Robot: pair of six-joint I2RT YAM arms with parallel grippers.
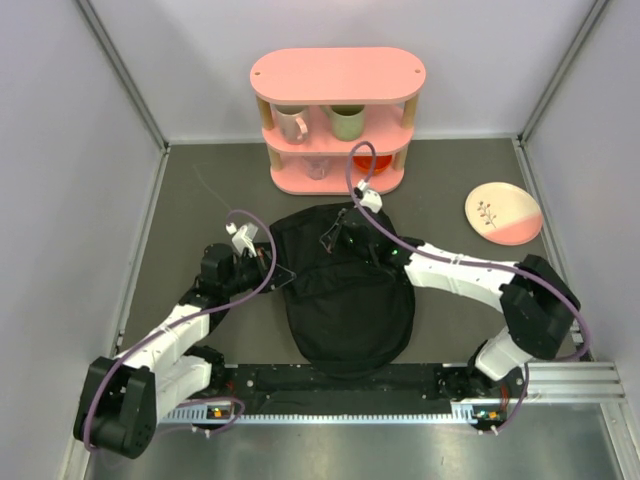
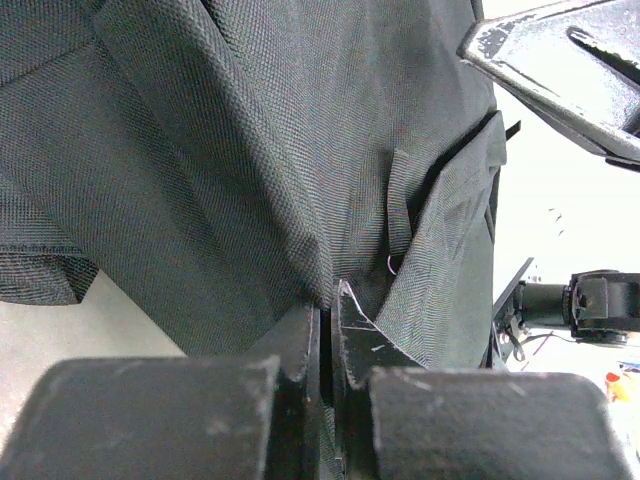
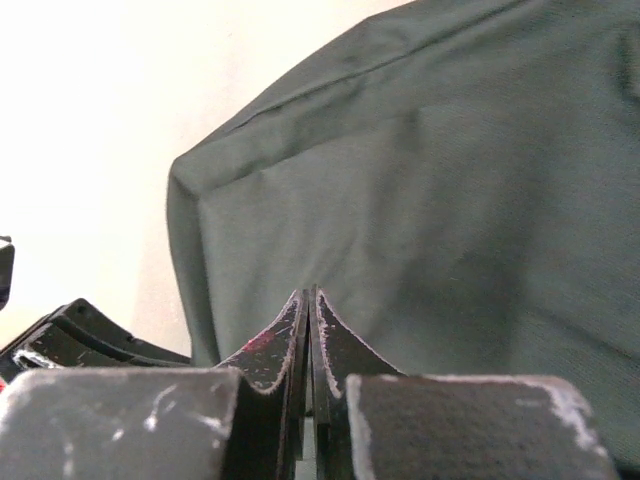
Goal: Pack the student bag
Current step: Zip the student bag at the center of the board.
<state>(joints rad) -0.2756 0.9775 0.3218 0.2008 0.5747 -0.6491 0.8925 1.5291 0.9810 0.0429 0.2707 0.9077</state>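
The bag (image 1: 345,300) is black, its weave a fine grey-black grain up close; the shelf (image 1: 337,75) is pink with pale posts; on it stand a pinkish-white mug (image 1: 291,123) and a pale green mug (image 1: 347,121); the plate (image 1: 503,213) is cream and pink with a dark sprig; the tabletop (image 1: 200,200) is dark grey; the cables (image 1: 347,175) are purple; the right gripper (image 3: 310,295) is black, scuffed white, smeared red.

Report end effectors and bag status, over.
Left end effector shut, pinching student bag fabric. Right end effector shut over its upper middle, grip unconfirmed. Bag slumped on table between arms. Pink shelf close behind, plate off right.
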